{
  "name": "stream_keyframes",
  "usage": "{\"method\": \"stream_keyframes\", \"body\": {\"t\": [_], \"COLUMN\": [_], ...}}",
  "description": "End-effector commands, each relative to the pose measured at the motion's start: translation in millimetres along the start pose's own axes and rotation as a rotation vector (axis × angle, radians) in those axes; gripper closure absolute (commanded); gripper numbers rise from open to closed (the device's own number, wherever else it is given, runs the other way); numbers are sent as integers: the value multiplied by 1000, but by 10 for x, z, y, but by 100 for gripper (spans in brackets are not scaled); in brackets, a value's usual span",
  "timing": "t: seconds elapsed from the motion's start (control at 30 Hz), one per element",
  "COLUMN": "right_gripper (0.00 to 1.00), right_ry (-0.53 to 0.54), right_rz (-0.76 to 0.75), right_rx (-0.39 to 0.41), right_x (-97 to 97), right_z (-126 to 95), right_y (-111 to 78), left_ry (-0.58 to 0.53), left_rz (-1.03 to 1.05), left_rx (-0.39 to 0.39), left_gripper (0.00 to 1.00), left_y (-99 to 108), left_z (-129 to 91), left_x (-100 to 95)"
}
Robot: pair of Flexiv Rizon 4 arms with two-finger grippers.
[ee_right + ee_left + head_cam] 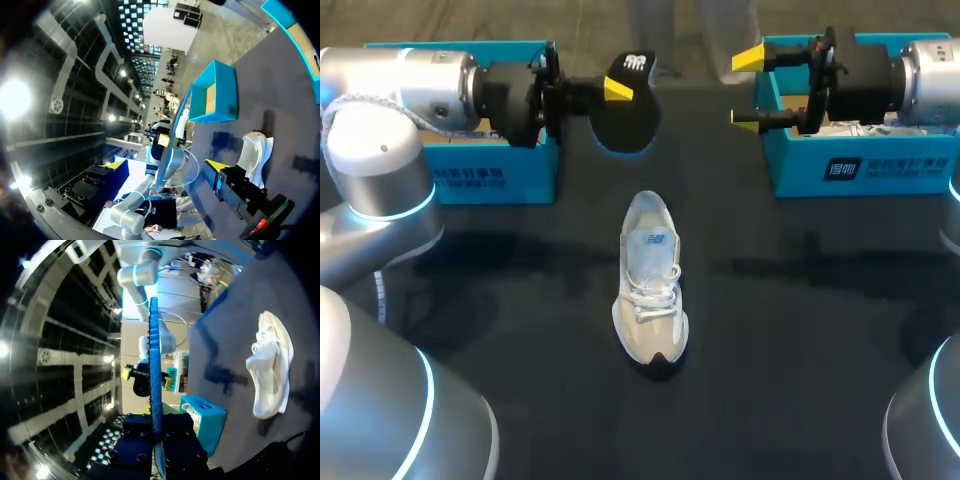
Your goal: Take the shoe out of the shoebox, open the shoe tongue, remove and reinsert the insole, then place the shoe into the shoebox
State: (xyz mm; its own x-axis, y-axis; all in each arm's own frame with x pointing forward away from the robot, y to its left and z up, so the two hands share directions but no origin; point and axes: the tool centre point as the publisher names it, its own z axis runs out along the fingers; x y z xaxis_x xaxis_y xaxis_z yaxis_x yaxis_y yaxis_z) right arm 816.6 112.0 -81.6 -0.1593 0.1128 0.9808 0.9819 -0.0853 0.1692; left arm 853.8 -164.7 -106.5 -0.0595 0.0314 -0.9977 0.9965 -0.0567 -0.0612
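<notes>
Black table top [800,330] fills most of the frame. The silver left arm [410,85] comes in from the upper left and the silver right arm [930,70] from the upper right, both stretched level toward the middle. An open bright-blue cardboard shoebox [495,175] sits in the upper left, partly hidden by the left arm. A second bright-blue cardboard box [880,170] sits in the upper right, partly hidden by the right arm. The white-and-grey laced sneaker [650,290] stands on its sole in the centre of the frame, outside both boxes, with its toe toward the lower edge and its heel toward the top. The flat black insole [628,120] is held in the air at upper centre, clear of the sneaker. The left gripper [617,98] pinches it by its left side edge, jaws narrow and clamped on it. The right gripper [747,88], to the right of the insole and apart from it, has its jaws spread wide with nothing between them
</notes>
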Motion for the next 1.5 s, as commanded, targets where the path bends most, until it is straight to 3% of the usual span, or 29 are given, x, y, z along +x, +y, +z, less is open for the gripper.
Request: {"method": "stream_keyframes", "body": {"t": [0.03,0.5,0.9,0.97,1.07,1.23,1.5], "right_gripper": [0,0,1,21,25,47,51], "right_ry": [-4,-65,-64,-60,-55,-48,-37], "right_rz": [1,-12,-6,-2,2,14,25], "right_rx": [2,87,132,129,128,133,132], "right_x": [11,49,32,17,0,-23,-44], "right_z": [23,374,649,672,709,773,852], "right_y": [8,29,65,60,41,17,12], "left_ry": [7,-16,-41,-46,-58,-75,-86], "left_rz": [113,170,193,191,193,193,198], "left_rx": [0,-13,-14,-16,-21,-37,-50], "left_gripper": [100,100,100,100,100,100,100], "left_y": [79,166,186,197,210,239,268], "left_z": [-19,52,238,259,278,326,396], "left_x": [3,-76,-104,-105,-113,-135,-147]}}
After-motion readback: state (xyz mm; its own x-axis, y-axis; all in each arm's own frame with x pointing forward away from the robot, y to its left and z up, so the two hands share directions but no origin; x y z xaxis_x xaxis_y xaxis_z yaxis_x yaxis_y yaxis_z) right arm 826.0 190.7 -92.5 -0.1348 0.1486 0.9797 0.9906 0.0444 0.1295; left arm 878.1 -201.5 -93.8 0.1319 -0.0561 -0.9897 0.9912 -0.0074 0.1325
